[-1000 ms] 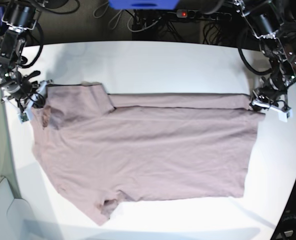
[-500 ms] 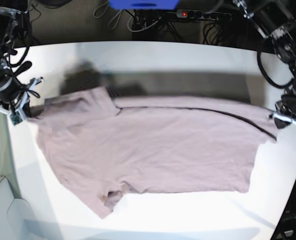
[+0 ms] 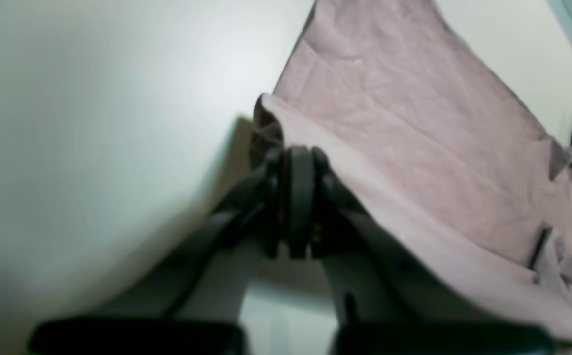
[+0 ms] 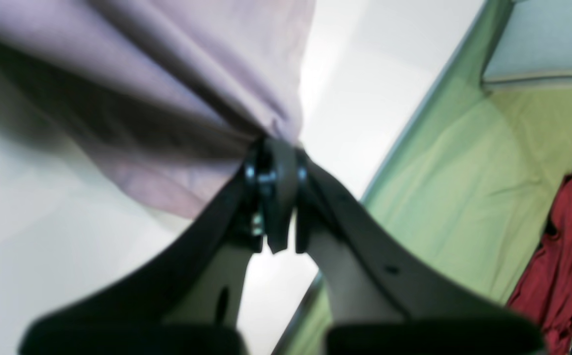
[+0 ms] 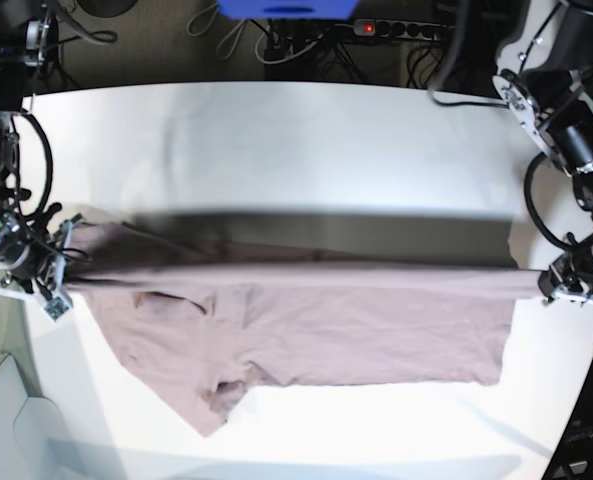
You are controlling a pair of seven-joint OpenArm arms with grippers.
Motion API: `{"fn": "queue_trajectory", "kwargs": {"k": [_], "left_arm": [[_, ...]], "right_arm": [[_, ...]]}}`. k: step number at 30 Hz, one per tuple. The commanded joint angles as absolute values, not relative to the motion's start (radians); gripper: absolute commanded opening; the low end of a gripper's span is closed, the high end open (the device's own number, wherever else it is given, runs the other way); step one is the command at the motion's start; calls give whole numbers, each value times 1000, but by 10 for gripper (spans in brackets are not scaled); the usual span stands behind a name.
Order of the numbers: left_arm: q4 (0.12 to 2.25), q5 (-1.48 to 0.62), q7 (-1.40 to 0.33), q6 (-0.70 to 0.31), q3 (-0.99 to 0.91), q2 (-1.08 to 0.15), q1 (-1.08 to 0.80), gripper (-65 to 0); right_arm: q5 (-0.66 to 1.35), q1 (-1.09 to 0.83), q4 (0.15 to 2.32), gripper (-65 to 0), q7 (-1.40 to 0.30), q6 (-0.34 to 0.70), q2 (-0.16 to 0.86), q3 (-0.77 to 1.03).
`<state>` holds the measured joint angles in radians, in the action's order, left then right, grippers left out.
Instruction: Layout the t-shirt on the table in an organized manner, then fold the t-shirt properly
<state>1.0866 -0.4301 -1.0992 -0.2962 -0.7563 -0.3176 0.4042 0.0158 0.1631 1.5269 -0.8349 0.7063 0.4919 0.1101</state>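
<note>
At the far left of the base view we see the right gripper (image 5: 58, 268), a dark metal and plastic claw, with its jaws pressed shut on one end of the single dusty mauve, short-sleeved cotton t-shirt (image 5: 306, 335). In the right wrist view the right gripper (image 4: 275, 162) pinches a bunched wad of the soft fabric, and creases fan away from the pinch point. Beyond the table edge in that view lie a pale green cloth surface (image 4: 443, 197) and one dark red garment (image 4: 569, 246). Moving rightward, the t-shirt is drawn into a taut, nearly straight top line between the two grippers, lifted clear of the large smooth white table (image 5: 306, 130) and casting a long dark shadow band on it. Below that line the cloth drapes down onto the table, wrinkled, with one sleeve visible as a pointed flap near the lower left and a roughly straight lower edge running to the right. At the far right, the left gripper (image 5: 566, 283) holds the other end of the shirt. In the left wrist view the left gripper (image 3: 299, 167) has its jaws closed on a folded edge of the matte, slightly pilled fabric, which spreads away over the glossy white table (image 3: 93, 123). We count two grippers, one shirt and one table.
</note>
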Motion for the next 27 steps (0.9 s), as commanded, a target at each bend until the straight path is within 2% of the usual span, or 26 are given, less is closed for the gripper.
{"fn": "queue_trajectory", "kwargs": {"k": [1, 8, 17, 27], "left_arm": [[1106, -441, -1079, -300, -745, -338, 423, -647], [1196, -449, -1092, -302, -733, -346, 364, -647], [1388, -450, -1165, -303, -737, -337, 243, -647], [1552, -450, -1179, -303, -739, -321, 41, -647]], "right_arm": [[7, 163, 1541, -650, -832, 698, 515, 120], [7, 84, 1606, -650, -823, 698, 515, 131], [7, -81, 1801, -650, -825, 698, 455, 255], [7, -303, 1896, -650, -794, 698, 409, 283]]}}
